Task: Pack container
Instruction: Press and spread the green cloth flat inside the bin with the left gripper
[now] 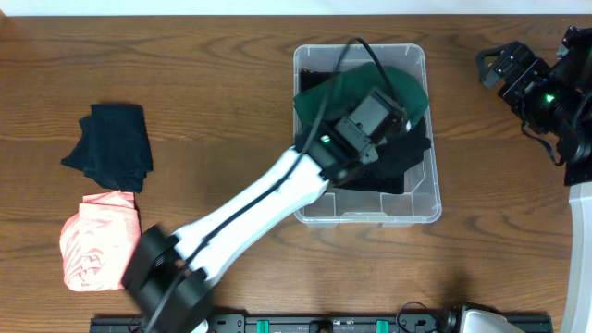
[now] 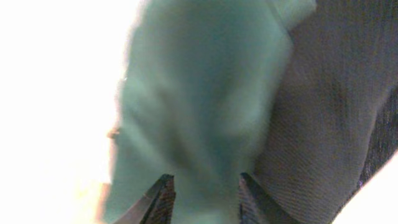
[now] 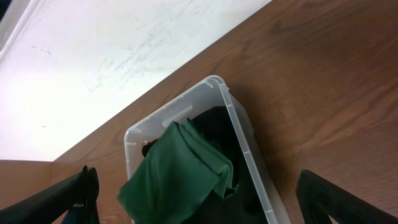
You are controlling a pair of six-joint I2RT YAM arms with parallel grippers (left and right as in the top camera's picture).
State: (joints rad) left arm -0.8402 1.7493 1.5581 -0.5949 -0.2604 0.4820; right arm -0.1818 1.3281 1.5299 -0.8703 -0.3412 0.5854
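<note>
Left tool [image 2: 205, 186]: fingers apart, dark green cloth garment [image 1: 405, 88] fills the gap between them. Can't tell if it's pinching the cloth or just resting around it. The tool sits low over the middle of the bin, with the arm coming in from the near-left.

The clear see-through plastic rectangular container [image 1: 370, 211] is on the brown wooden tabletop [image 1: 213, 92], right of centre, long side running near to far.

Contents:
- The green garment is on top in the far half, loosely folded and rumpled. It spans from the left wall nearly to the right wall.
- Black cloth garments [image 1: 412, 153] are under it and beside it, taking up the middle and right. One edge is close against the right wall.
- The near strip of the bin floor is bare clear plastic.

Right tool [image 3: 196, 180]: fingers spread wide with nothing between them. It is well apart from the bin at the far-right of the tabletop, and its wrist view looks at the bin from outside.

Outside the bin, well to the left:
- A dark folded cloth garment [image 1: 111, 139] lies on the tabletop.
- A pink crumpled cloth garment [image 1: 92, 245] is just near of it, close to the left arm's base.
</note>
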